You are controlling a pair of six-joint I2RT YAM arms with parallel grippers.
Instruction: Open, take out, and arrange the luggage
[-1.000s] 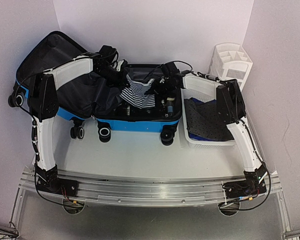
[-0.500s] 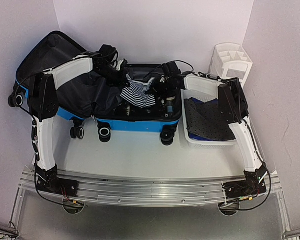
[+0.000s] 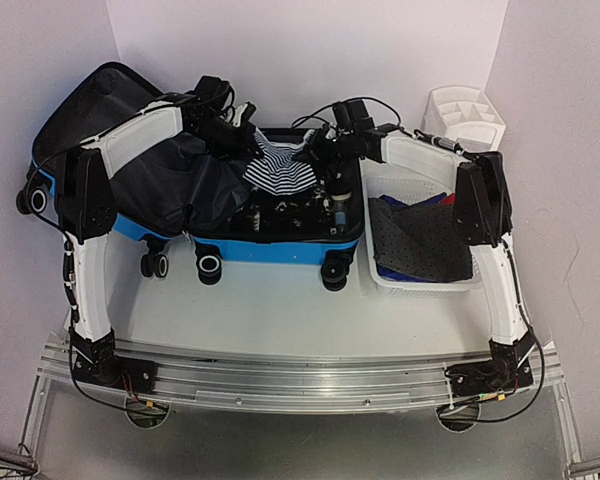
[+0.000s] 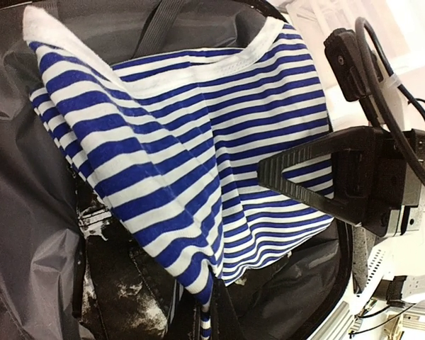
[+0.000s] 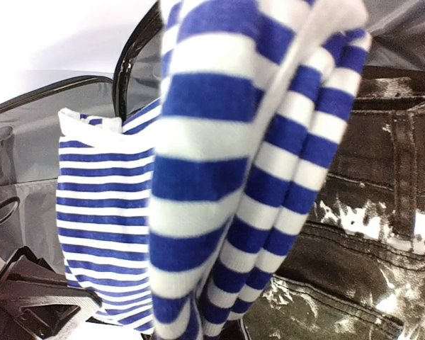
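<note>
Blue-white striped shirt (image 4: pixel 198 142); bright blue luggage (image 3: pixel 270 249), grey lining (image 3: pixel 170 185); white basket (image 3: pixel 425 284).

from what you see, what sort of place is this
Probably a robot lab test cell, not a home: plain white walls around a table, a metal mounting rail at its near edge, and staged luggage.

White basket (image 3: pixel 426 285) holds dark, perhaps dotted cloth (image 3: pixel 420 240); white organizer (image 3: pixel 465 115) behind.

Blue/white striped shirt (image 5: pixel 219 177) hangs close-up, white-flecked dk jeans (image 5: pixel 368 234) behind, in luggage (image 5: pixel 28 120)
</note>
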